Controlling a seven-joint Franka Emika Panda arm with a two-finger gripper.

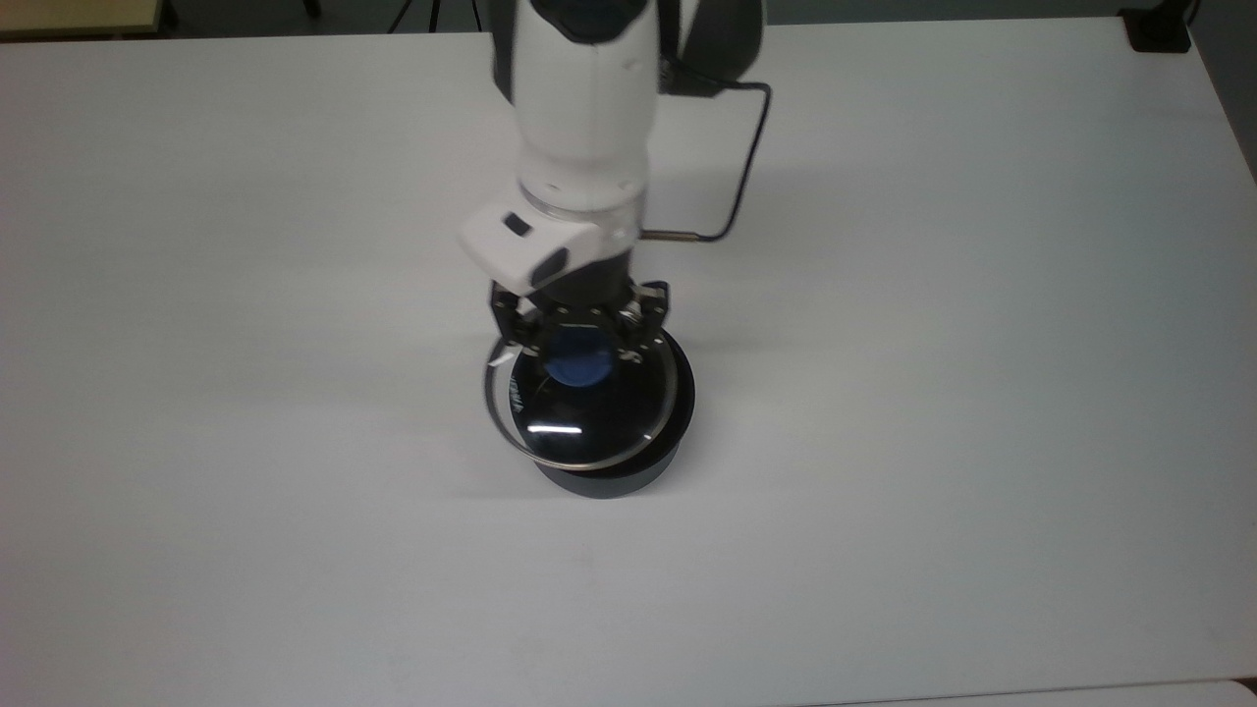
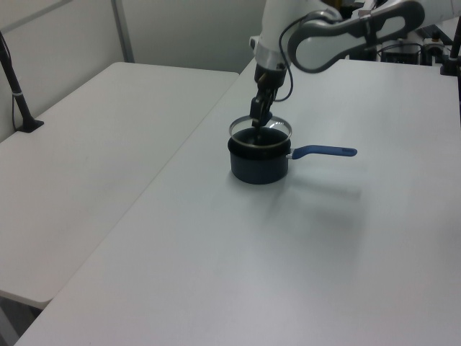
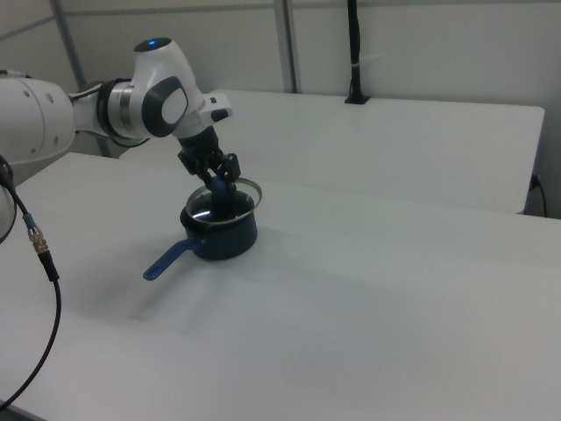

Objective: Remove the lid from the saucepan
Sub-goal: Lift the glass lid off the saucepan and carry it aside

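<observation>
In the top view, going left to right, the lid hangs just above the saucepan, shifted toward the top view's left, near the middle of the bench. The jaws are clamped on its blue knob. My worry: the smooth knob could slip or pivot, dropping the lid's rim onto the saucepan's edge and jarring it sideways.
</observation>
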